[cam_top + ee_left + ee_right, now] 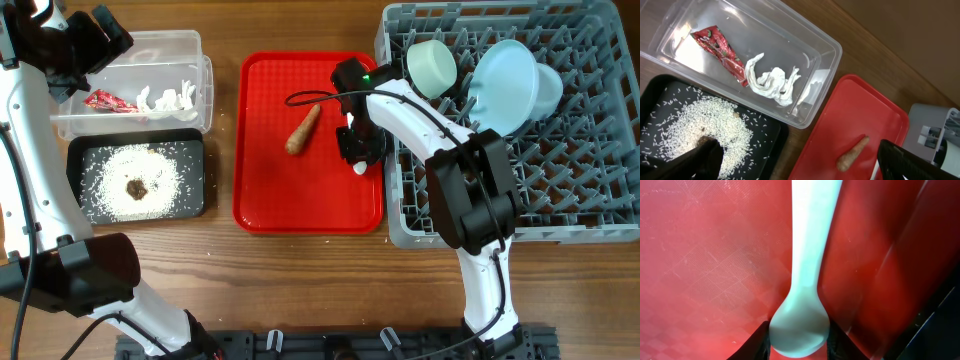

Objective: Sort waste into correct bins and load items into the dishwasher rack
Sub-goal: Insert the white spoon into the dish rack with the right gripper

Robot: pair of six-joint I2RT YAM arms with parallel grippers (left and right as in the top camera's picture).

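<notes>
My right hand (pixel 799 346) pinches the white spoon (pixel 812 255) at its bowl end, handle pointing away, over the red tray (pixel 270 190) by its right rim. Can't tell if the spoon touches the tray. The carrot-like stick (pixel 303 130) lies on the tray, apart from the spoon. Grey dishwasher rack (pixel 560 190) is just right of the tray, with the pale green bowl (pixel 432 65), pale blue plate (pixel 505 85) and light blue bowl (pixel 548 88) at its far end. My left hand (pixel 805 167) is spread, empty, above the bins. Black tray (pixel 80 150) holds rice (pixel 705 125) and a dark lump (pixel 136 187). Beyond it, the clear tub (pixel 825 47) holds the red wrapper (pixel 717 45) and crumpled tissue (pixel 772 82).
</notes>
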